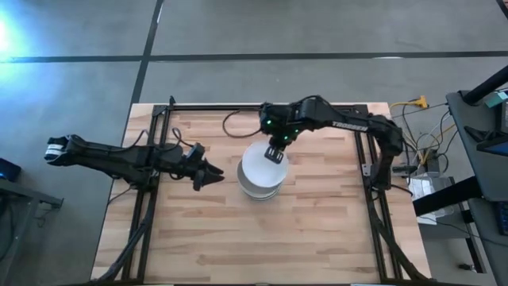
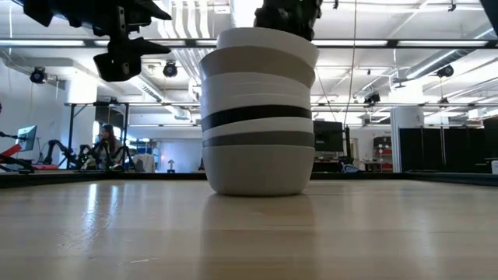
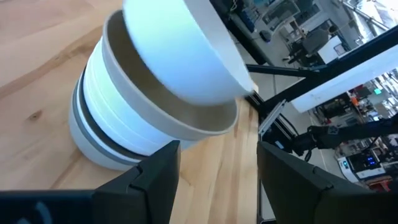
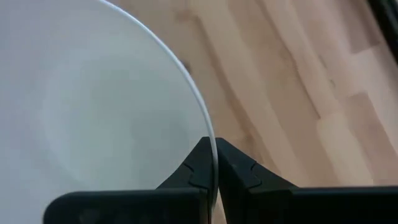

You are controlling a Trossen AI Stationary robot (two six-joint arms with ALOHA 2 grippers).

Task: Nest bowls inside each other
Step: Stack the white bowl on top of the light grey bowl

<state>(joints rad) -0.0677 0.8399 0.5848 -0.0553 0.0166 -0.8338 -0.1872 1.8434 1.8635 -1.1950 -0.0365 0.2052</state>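
The work surface is a light wooden table with a black frame along its edges, standing on a grey floor. In the low view the room behind the table shows ceiling lights, pipes and dark equipment racks; a person sits far back, left of the stack.

The stack of bowls stands upright near the table centre, its long axis vertical and its open mouth facing up. The visible rims read, from the base up, white, grey, white, black, white, grey. The bowls are nested 1 inside another.

The top white bowl sits tilted in the mouth of the grey bowl beneath it, not level with the stack. Whether it touches the grey bowl cannot be told.

The right gripper is above the stack at its far rim, fingers pinched tight on the rim of the top white bowl, 1 finger inside and 1 outside.

The left gripper hovers just beside the stack, on its left side, fingers partly open and holding nothing, pointing at the stack.
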